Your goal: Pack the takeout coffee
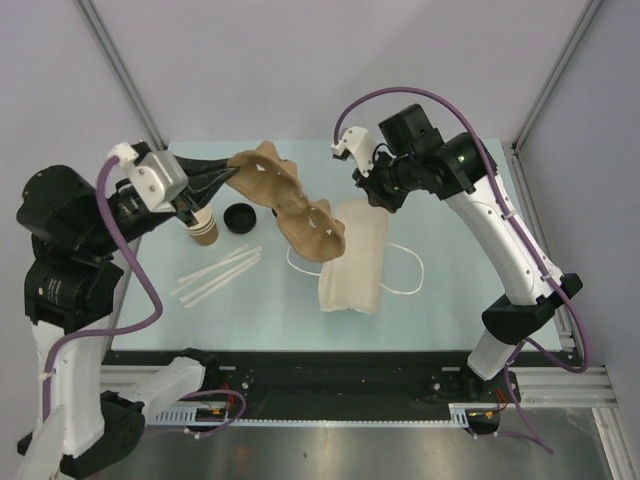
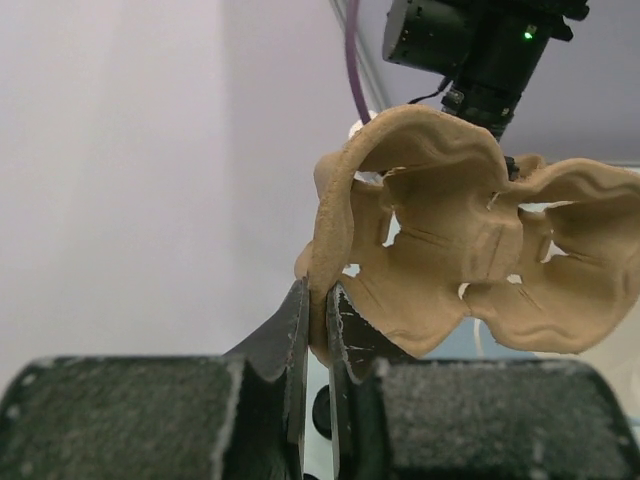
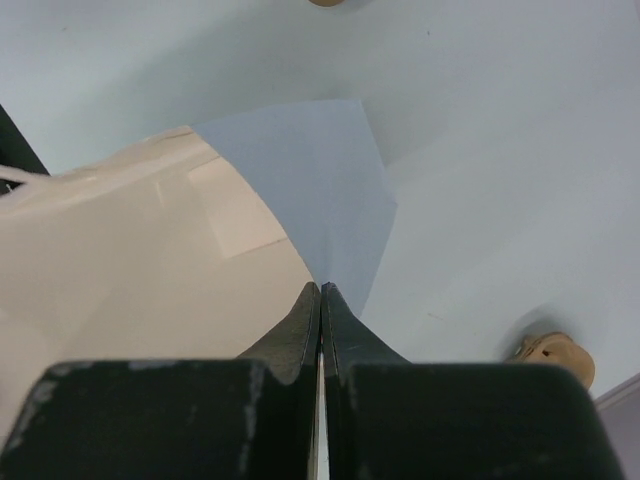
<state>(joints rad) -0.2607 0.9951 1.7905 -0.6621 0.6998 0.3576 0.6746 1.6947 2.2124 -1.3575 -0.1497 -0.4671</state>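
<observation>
No lidded kraft cup shows in any view. My left gripper (image 1: 213, 186) is shut on the edge of a brown moulded pulp cup carrier (image 1: 295, 205) and holds it tilted above the table. In the left wrist view my left gripper (image 2: 318, 300) pinches the carrier's rim (image 2: 450, 250). A stack of unlidded tan cups (image 1: 205, 229) stands under the left gripper, with a loose black lid (image 1: 238, 218) beside it. My right gripper (image 1: 375, 195) is shut on the far end of a cream paper bag (image 1: 355, 258). In the right wrist view it (image 3: 321, 290) pinches the bag's edge (image 3: 140, 260).
Several white straws (image 1: 215, 270) lie on the light blue table (image 1: 450, 300) at the front left. The bag's white handles (image 1: 405, 270) spread to its left and right. The carrier's far end hangs over the bag's left edge.
</observation>
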